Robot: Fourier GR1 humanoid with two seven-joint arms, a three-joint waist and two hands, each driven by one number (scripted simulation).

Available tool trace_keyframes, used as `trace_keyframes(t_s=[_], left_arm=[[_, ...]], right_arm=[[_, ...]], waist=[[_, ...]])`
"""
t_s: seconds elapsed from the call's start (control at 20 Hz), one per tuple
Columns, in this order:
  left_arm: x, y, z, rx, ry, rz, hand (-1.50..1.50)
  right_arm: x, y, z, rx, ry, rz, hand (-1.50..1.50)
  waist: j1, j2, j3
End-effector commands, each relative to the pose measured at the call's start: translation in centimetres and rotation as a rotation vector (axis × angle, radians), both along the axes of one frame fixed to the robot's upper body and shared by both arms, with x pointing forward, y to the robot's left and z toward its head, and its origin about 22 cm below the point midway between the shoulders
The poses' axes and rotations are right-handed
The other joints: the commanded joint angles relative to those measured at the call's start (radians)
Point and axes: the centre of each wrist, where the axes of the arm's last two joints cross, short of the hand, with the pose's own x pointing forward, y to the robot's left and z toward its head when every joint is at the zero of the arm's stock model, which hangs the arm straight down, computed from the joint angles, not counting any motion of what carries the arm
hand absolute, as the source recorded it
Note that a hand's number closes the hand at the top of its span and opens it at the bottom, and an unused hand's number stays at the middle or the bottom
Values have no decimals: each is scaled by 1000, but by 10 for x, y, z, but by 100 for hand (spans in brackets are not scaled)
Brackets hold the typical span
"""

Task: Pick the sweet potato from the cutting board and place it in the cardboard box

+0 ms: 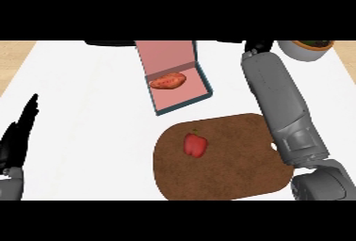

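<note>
The sweet potato [167, 81] lies inside the cardboard box [198, 96] near the counter's [90, 117] far edge, its long axis slanting across the box floor, well clear of the cutting board [236, 174], which carries only a red bell pepper [195, 144]. The right hand [259, 45] sits just right of the box at the far edge, fingers mostly hidden, so its state cannot be told. The left hand [20, 136] rests open and empty at the counter's left edge.

place: kitchen counter | signs – brown cutting board [230, 160], red bell pepper [195, 144] on it, white countertop [83, 94]
</note>
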Motion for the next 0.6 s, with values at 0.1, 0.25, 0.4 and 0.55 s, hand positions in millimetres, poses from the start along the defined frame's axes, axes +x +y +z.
trace_keyframes(t_s=[0.1, 0.25, 0.4, 0.55], left_arm=[[5, -12, 3, -5, 24, 46, 0], [-18, 11, -1, -10, 22, 59, 0], [4, 3, -3, -1, 30, 67, 0], [-12, 2, -1, 6, 12, 43, 0]], right_arm=[[-17, -57, -15, 11, 20, -20, -150], [-38, -88, -31, -44, 55, 4, -150], [-62, -102, -31, -35, 64, 34, -150], [-84, -121, -13, -77, 115, 44, -150]], waist=[[-48, -18, 0], [-47, -19, -1], [-59, -15, -1], [-36, -13, -1]])
